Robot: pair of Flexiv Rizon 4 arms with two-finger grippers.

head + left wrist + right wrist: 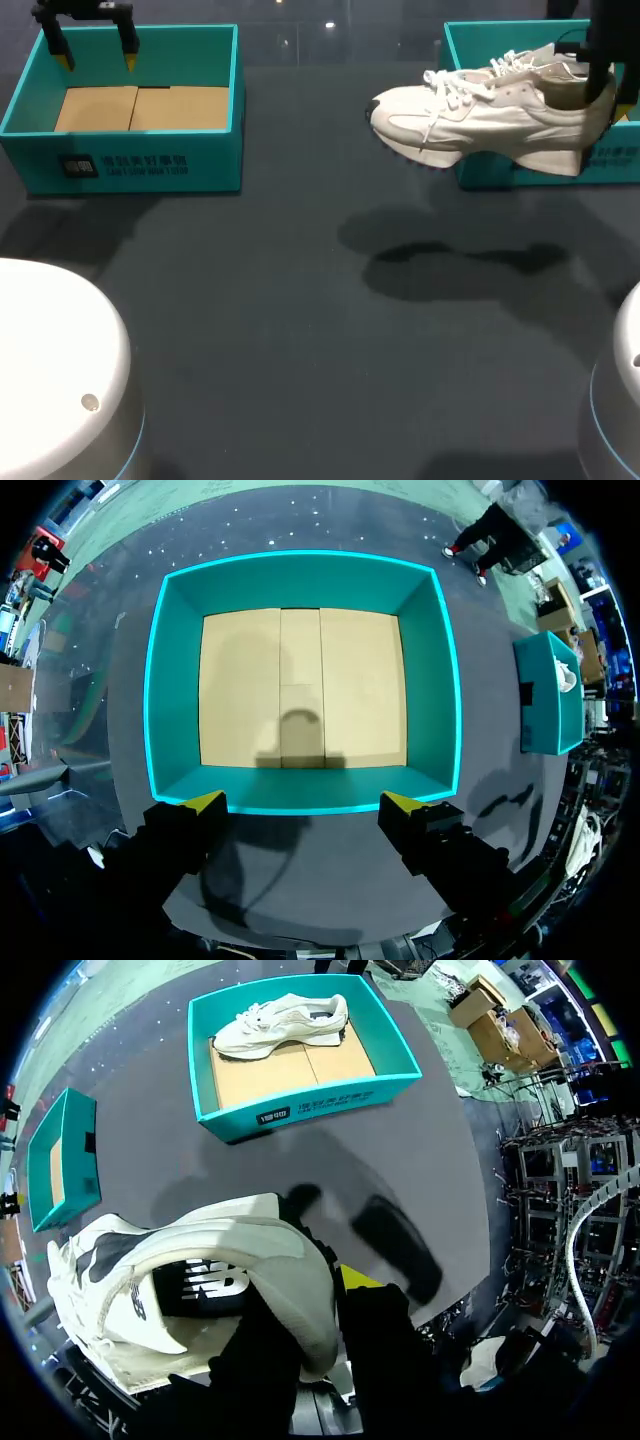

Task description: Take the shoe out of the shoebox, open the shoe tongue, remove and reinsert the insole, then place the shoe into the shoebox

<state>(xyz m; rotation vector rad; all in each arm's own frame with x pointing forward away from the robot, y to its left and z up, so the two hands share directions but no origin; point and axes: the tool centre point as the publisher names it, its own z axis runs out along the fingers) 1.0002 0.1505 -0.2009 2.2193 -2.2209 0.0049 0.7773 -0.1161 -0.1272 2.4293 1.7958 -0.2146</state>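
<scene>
A white sneaker (490,120) hangs in the air in front of the right teal shoebox (468,45), toe pointing left, its shadow on the dark table below. My right gripper (598,85) is shut on the sneaker's heel collar. In the right wrist view one finger is inside the sneaker (190,1280) and one outside the heel, with the right gripper (315,1295) showing one yellow tip. My left gripper (96,55) hangs open over the back of the left teal shoebox (120,165). In the left wrist view the left gripper (305,802) is over the near wall of this shoebox (160,680), with nothing between its fingers.
A second white sneaker (285,1022) lies in the right shoebox (300,1100) along one wall. The left shoebox holds only its brown cardboard floor (300,685). Dark table (300,300) stretches between and in front of the boxes. White arm bases (50,380) sit at the near corners.
</scene>
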